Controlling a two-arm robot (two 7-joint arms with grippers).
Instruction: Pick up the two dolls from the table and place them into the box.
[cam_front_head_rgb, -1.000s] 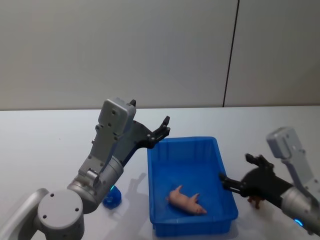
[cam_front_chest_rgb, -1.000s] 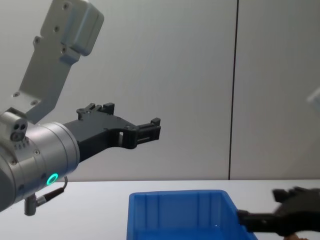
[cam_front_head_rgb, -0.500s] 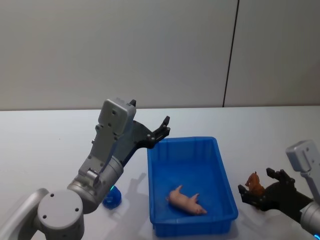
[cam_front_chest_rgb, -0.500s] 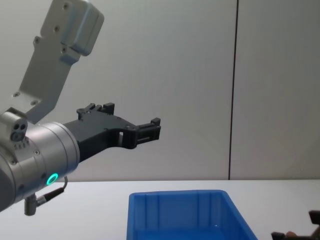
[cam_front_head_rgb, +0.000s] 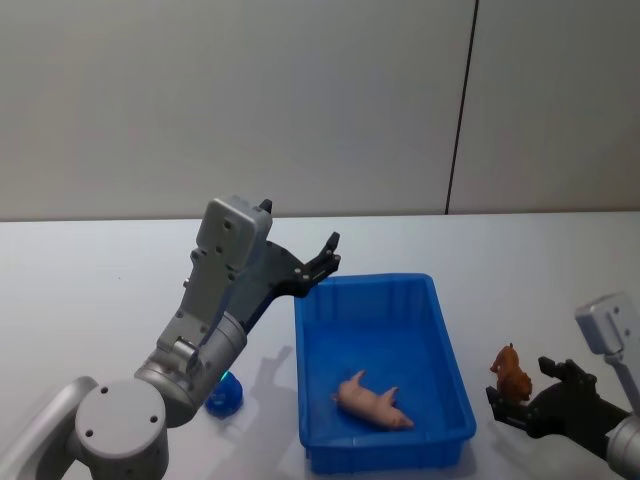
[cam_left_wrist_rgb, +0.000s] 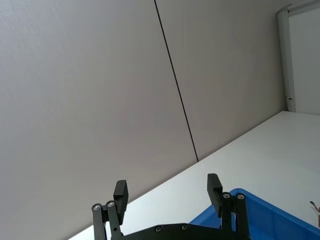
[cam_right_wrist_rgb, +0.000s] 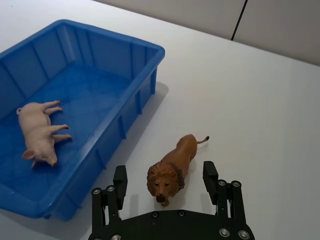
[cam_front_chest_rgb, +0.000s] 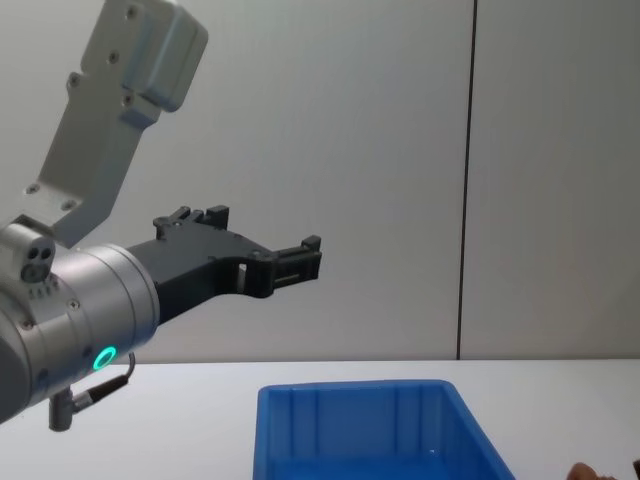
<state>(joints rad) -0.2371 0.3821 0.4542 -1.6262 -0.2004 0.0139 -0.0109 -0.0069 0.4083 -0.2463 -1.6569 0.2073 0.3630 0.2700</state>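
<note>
Reference is the box (cam_front_head_rgb: 365, 281); a pink pig (cam_front_head_rgb: 373, 400) is lying inside it. The brown lion doll (cam_front_head_rgb: 511, 371) is standing on the table (cam_front_head_rgb: 100, 280) just right of the box and is being straddled, untouched, by the right gripper (cam_right_wrist_rgb: 165, 172), fingers spread. The blue plush doll (cam_front_head_rgb: 224, 396) is sitting off the near-left corner. The left gripper (cam_left_wrist_rgb: 167, 185) is being held raised over the far-left corner, fingers apart.

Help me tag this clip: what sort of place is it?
Probably a robotics lab: bare white table, blank grey wall panels, a blue box holding a toy pig. The left gripper hangs raised by the box; the right gripper straddles a toy lion.
</note>
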